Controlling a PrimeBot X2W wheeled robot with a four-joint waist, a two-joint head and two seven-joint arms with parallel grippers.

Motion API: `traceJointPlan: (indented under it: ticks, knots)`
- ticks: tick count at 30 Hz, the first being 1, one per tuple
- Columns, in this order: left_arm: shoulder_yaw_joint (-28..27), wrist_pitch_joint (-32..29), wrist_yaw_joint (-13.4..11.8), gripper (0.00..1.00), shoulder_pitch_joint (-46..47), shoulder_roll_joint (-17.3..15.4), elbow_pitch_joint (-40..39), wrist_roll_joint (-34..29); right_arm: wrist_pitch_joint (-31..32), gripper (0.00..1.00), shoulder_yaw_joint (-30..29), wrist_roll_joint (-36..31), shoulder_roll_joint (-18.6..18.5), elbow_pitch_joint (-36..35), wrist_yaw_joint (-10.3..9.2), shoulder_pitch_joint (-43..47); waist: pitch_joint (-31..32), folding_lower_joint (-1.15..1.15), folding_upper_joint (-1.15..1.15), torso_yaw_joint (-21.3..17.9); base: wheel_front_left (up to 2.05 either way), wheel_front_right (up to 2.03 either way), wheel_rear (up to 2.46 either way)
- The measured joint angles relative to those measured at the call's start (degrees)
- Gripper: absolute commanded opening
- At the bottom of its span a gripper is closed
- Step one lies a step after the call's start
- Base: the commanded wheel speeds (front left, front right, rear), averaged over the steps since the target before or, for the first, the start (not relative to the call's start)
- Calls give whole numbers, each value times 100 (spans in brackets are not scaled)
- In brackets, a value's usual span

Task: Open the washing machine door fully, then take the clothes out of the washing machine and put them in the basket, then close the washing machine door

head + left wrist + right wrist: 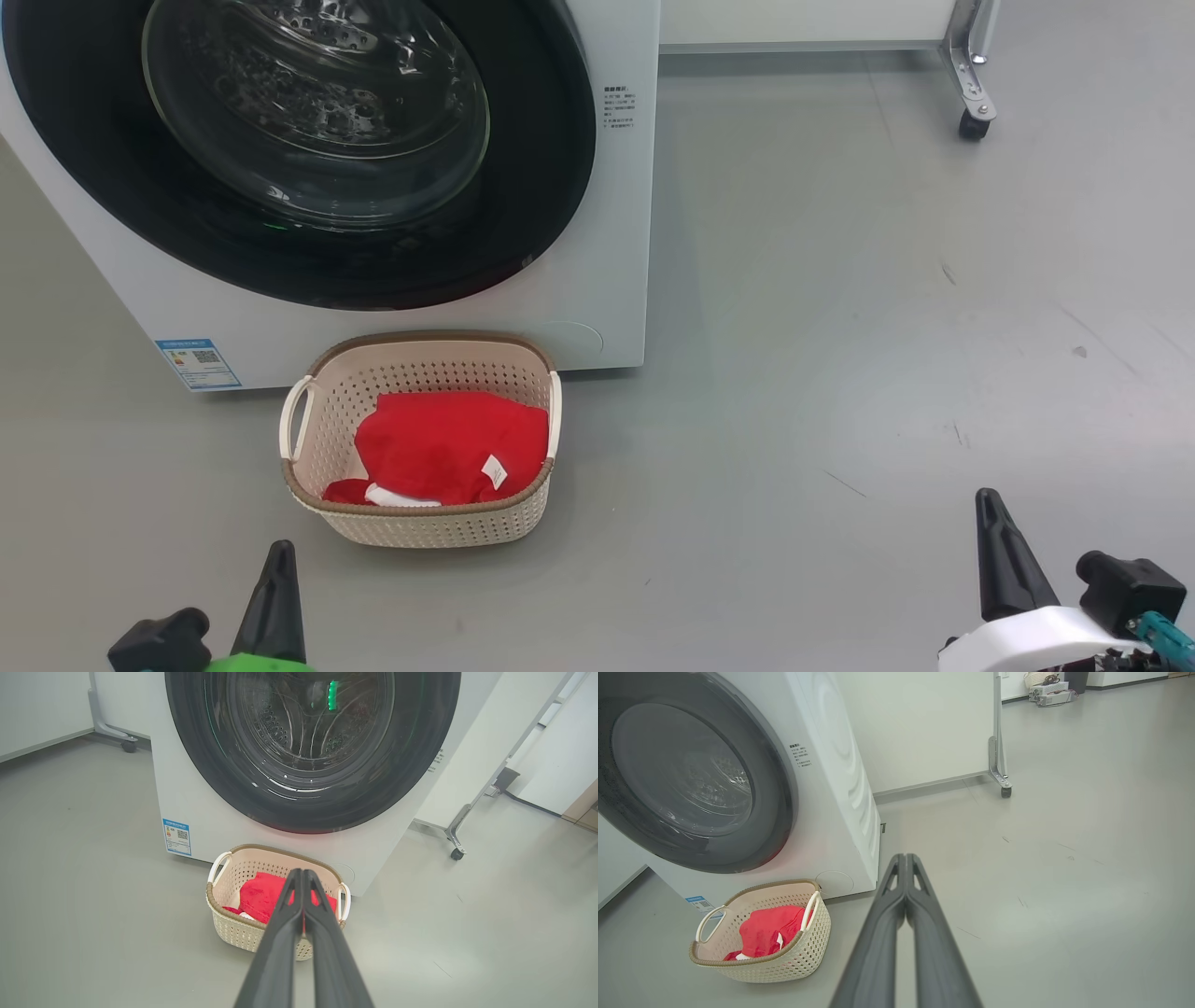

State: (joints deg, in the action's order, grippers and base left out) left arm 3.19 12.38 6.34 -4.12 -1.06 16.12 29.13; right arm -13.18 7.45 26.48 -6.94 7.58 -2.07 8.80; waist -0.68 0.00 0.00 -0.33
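A lab-style test room: a washing machine (831,788) stands free on bare grey flooring (1064,858), flanked by white partition panels (924,728) rolling on castors (1006,792).

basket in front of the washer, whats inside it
The basket holds bundled red clothes with white trim and a small white label. They cover most of the basket's floor, so anything beneath them cannot be seen.

The red clothes (448,443) lie in the basket (420,532) on the floor (840,373), just before the washing machine (618,233), its door (541,187) closed.
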Motion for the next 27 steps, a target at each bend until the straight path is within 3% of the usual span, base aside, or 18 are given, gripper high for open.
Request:
traceJointPlan:
  ticks: [27]
  knots:
    - [-223, -581, 1, 0, 152, -3, 2, 1941, 560, 0, -399, 2111, 110, 165, 253, -281, 14, 0, 0, 16, 0, 0, 0]
